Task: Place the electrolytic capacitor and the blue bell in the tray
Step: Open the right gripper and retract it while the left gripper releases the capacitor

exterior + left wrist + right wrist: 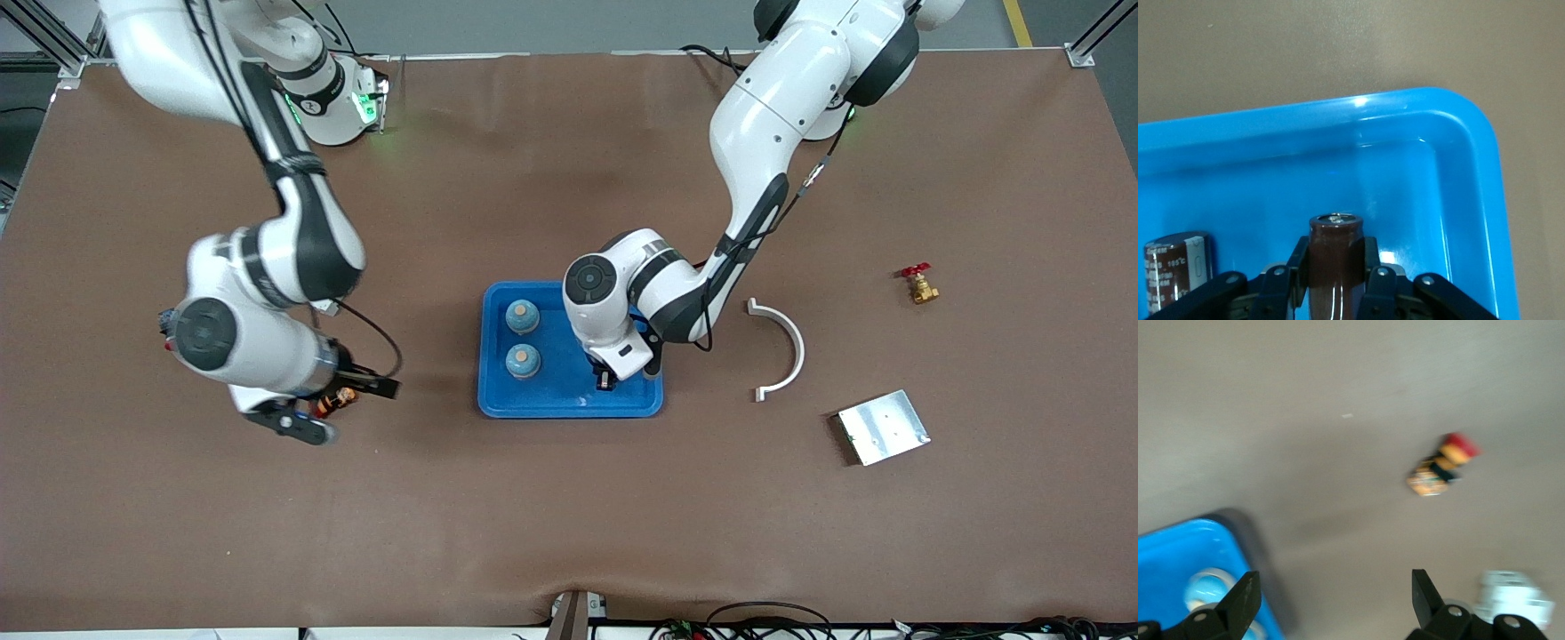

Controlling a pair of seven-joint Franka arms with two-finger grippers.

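The blue tray (569, 404) sits mid-table, and two blue bells (522, 316) stand in it, one (523, 360) nearer the front camera than the other, both toward the right arm's end of the tray.

The left gripper (606, 380) is down inside the tray at the end closest to the left arm, its fingers (1373, 283) clamped on a brown capacitor (1335, 260). This capacitor stands lengthwise between the fingers, its long axis running along them, and its silvery top cap points out past the fingertips toward the tray's rounded corner. Just beside the gripper a second capacitor (1178, 270) shows, dark with a pale stripe and printed lettering, its long axis roughly parallel to the held one; whether it touches the tray floor I cannot tell. So two capacitors and two bells are all within the tray's rim.

The right gripper (1331, 600) hangs over bare table off the right arm's end of the tray, its fingers spread wide with nothing between them. A small red, yellow and black part (338, 400) lies on the table close to it.

Toward the left arm's end lie one white curved bracket (787, 351), one silver metal plate (883, 428) and one brass valve with a red handle (919, 284), each well apart from the left gripper.
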